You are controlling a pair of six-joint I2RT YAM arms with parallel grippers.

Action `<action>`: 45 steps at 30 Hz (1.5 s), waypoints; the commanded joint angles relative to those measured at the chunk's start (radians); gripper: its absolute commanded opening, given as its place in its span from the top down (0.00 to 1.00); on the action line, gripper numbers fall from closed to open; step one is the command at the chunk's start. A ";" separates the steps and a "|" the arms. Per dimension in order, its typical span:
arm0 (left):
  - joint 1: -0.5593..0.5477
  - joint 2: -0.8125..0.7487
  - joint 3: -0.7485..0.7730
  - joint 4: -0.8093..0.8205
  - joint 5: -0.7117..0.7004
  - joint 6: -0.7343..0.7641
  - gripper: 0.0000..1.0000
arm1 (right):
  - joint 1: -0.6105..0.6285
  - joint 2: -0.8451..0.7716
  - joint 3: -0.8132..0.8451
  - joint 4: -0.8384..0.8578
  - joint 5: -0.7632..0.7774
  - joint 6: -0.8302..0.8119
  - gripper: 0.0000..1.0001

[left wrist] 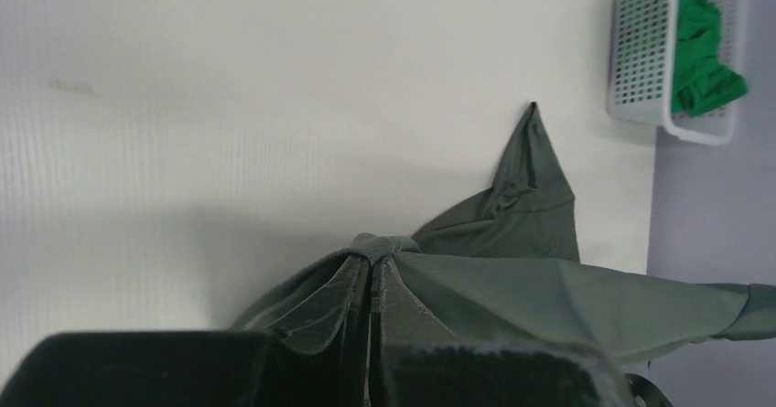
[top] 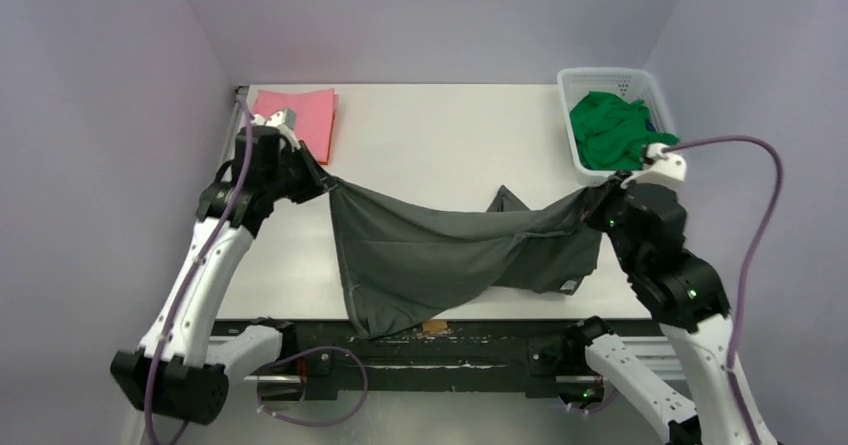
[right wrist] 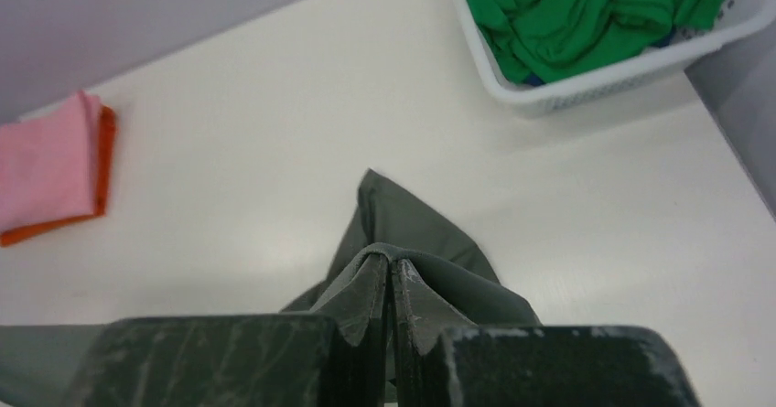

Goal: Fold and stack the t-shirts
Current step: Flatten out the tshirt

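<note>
A dark charcoal-grey t-shirt point(top: 440, 255) hangs stretched between my two grippers above the table, sagging in the middle, its lower edge draped over the near table edge. My left gripper point(top: 322, 181) is shut on its left corner; in the left wrist view the cloth point(left wrist: 512, 288) bunches over the closed fingertips point(left wrist: 373, 251). My right gripper point(top: 592, 203) is shut on its right corner, cloth point(right wrist: 403, 233) wrapped over the tips point(right wrist: 392, 262). A folded pink t-shirt point(top: 298, 115) lies on an orange one point(right wrist: 102, 169) at the far left. A bright green t-shirt point(top: 610, 130) sits crumpled in the basket.
A white plastic lattice basket point(top: 572, 95) stands at the table's far right corner, also in the right wrist view point(right wrist: 586, 87) and left wrist view point(left wrist: 641, 50). Bare white table point(top: 440, 135) lies between stack and basket. Purple walls enclose three sides.
</note>
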 commanded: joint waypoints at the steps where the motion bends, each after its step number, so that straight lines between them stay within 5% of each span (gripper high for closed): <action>1: 0.007 0.226 -0.030 0.103 0.029 -0.001 1.00 | -0.002 0.126 -0.140 0.056 0.086 0.035 1.00; 7: 0.007 0.619 0.084 0.145 0.099 0.022 0.91 | -0.018 0.320 -0.207 0.121 0.200 0.053 1.00; 13: 0.007 0.768 0.143 0.136 0.092 0.033 0.57 | -0.059 0.415 -0.216 0.153 0.177 0.026 1.00; 15: 0.007 0.760 0.112 0.126 0.075 0.043 0.53 | -0.063 0.422 -0.224 0.153 0.177 0.024 1.00; 22: -0.014 0.620 -0.128 0.201 0.162 0.013 0.52 | -0.070 0.432 -0.235 0.166 0.179 0.017 1.00; 29: -0.058 0.523 -0.233 0.168 0.050 -0.009 0.52 | -0.072 0.454 -0.236 0.160 0.177 0.015 1.00; 45: -0.185 0.651 -0.140 0.317 0.291 -0.061 0.59 | -0.082 0.426 -0.256 0.175 0.166 0.007 1.00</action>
